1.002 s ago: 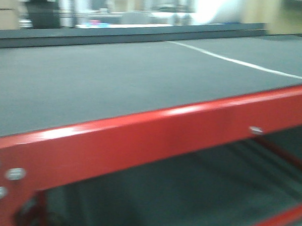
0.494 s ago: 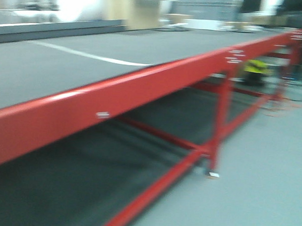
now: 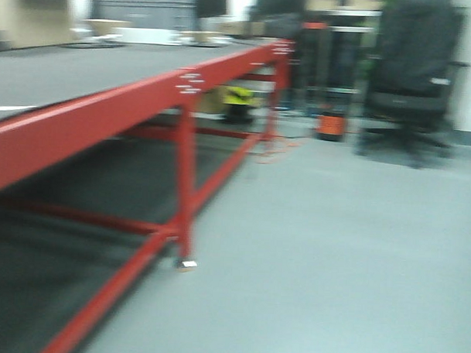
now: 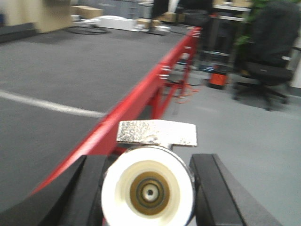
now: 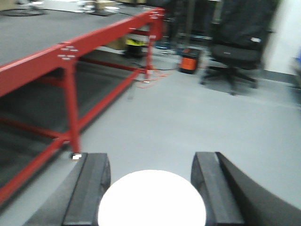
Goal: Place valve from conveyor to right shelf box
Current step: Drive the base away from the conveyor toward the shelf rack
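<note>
Black left pincer (image 4: 149, 172): in the left wrist view its two dark fingers (image 4: 87, 193) are drawn in narrow on the valve, one against each flank.
Valve (image 4: 146, 190): its round white end faces the camera, with a brass-coloured ring and a small pale centre inside. A flat, silvery, rough-surfaced handle (image 4: 157, 133) lies across the top. It is carried in the left pincer, up off the belt and above the red edge of the conveyor.
Dark right pincer (image 5: 150, 183): its fingers stand apart on either side of a blown-out white round patch (image 5: 151, 200). I cannot tell what the patch is, or whether the pincer grips it.
Conveyor (image 3: 61, 70): a wide dark grey belt crossed by a white stripe (image 4: 47, 106). It is borne on a red frame (image 3: 106, 114) with red legs and low bars, and runs away along the left of every view.
Floor (image 3: 333, 250): pale grey, stretching right of the frame.
Further off, all blurred: a black office chair (image 3: 413, 74) at far right, with an orange box (image 3: 331, 124) on the floor near it. A yellow object (image 3: 238, 97) sits under the conveyor's far end, and an orange cable (image 3: 277, 151) trails by the far legs.
Change: half a second ago belt and frame filled the front view, with the near leg (image 3: 186, 190) right of middle. Now that leg stands left of middle, the stripe sits at the left edge, and the chair has come into view.
</note>
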